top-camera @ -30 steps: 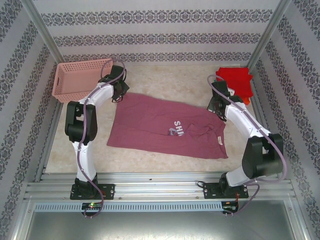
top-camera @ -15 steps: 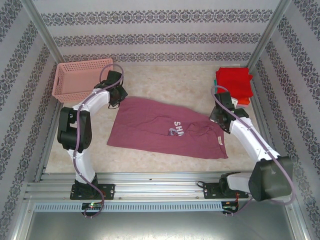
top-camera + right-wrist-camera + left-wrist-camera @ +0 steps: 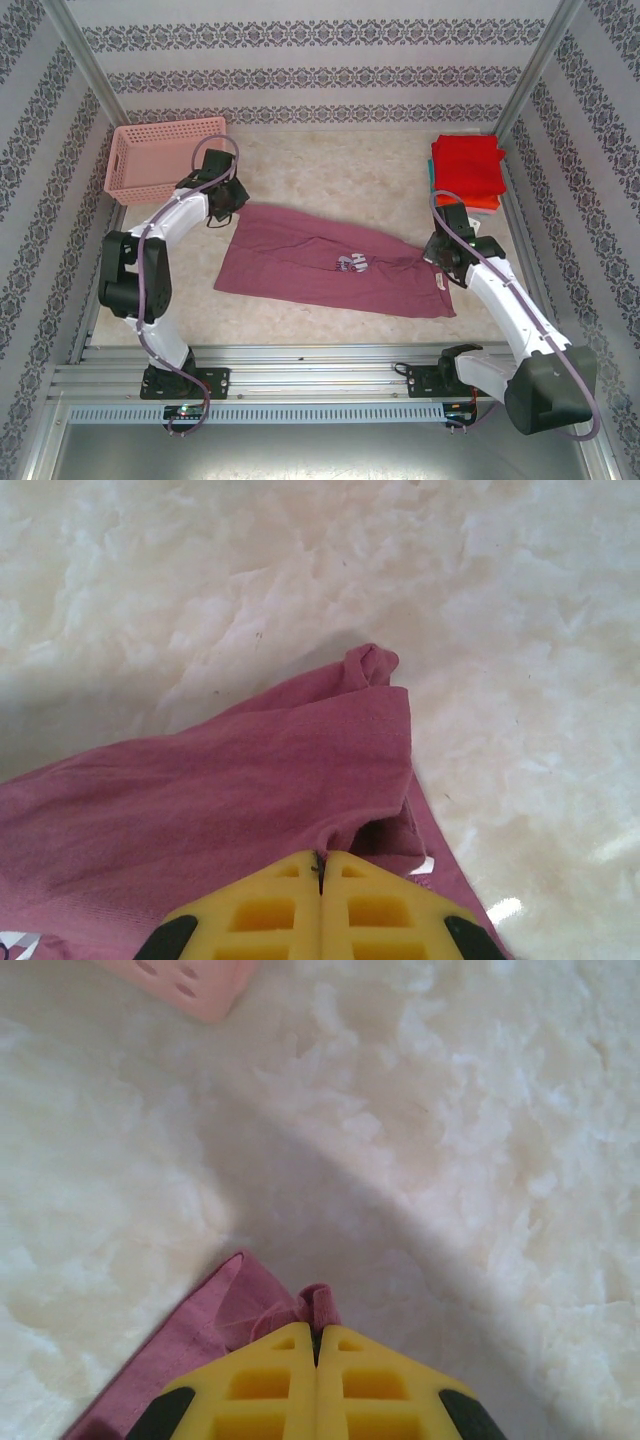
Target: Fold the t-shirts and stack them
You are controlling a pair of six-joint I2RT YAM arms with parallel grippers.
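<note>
The maroon t-shirt (image 3: 330,262) lies spread across the middle of the white marbled table, its white print (image 3: 355,263) partly covered by a fold. My left gripper (image 3: 228,205) is shut on the shirt's far left corner; a pinch of maroon cloth (image 3: 318,1305) sticks out above the closed yellow fingertips (image 3: 280,1360) of the left gripper (image 3: 317,1332). At the shirt's right end my right gripper (image 3: 437,250) is shut on its far edge, and the right gripper (image 3: 320,858) has cloth (image 3: 250,780) bunched at its tips. A folded red t-shirt (image 3: 467,165) tops a stack at the back right, with orange (image 3: 485,203) and teal (image 3: 431,172) edges showing under it.
A pink lattice basket (image 3: 160,158) stands at the back left, its corner (image 3: 190,980) just beyond the left gripper. Patterned walls and metal posts enclose the table on three sides. A metal rail (image 3: 320,375) runs along the near edge.
Both grippers have drawn toward the near edge with the shirt's far edge in them. The shirt is now narrower front to back and its print is partly folded over.
</note>
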